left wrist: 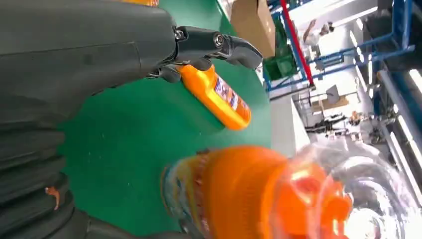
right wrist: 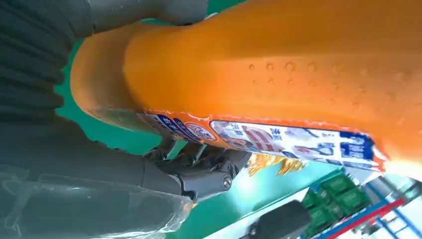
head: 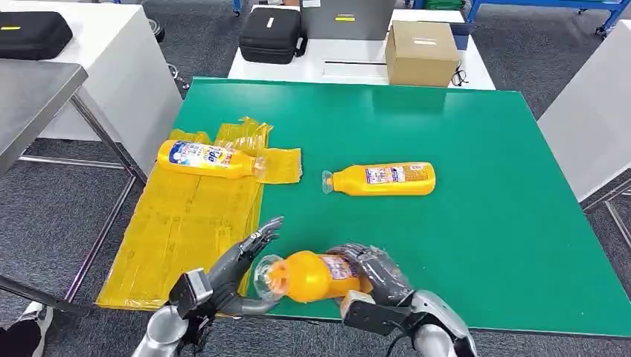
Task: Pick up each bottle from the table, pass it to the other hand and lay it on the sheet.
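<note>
Handover step, mid-way by the look of it. The right hand (head: pixel 372 271) wraps the body of an orange bottle (head: pixel 316 275) near the front edge of the green bench (head: pixel 484 223), bottle lying roughly level, clear cap end pointing toward the left hand (head: pixel 242 256). In the right wrist view the bottle's body (right wrist: pixel 278 69) sits pressed against the palm w/ fingers curled under it, so the grip looks firm.

Left hand: fingers spread apart, upper ones reaching over the cap, thumb (head: pixel 257 303) under it. Can't tell if it touches the neck yet; it has hold of nothing as far as I can judge. In the left wrist view the cap and shoulder (left wrist: pixel 259 194) loom close in front of the palm.

Other bottles: one already lies on the yellow sheet (head: pixel 186 223) at its far end (head: pixel 212 158); another lies on bare bench (head: pixel 383 179), middle, well apart from both hands, waiting its turn.

Next, prob.: left hand must close round the neck/shoulder before the right lets go, then carry the bottle left and lay it on the sheet, near side, beside the first one. Cap end is narrow & slick-looking, so the grasp should sit further onto the body if room allows.
</note>
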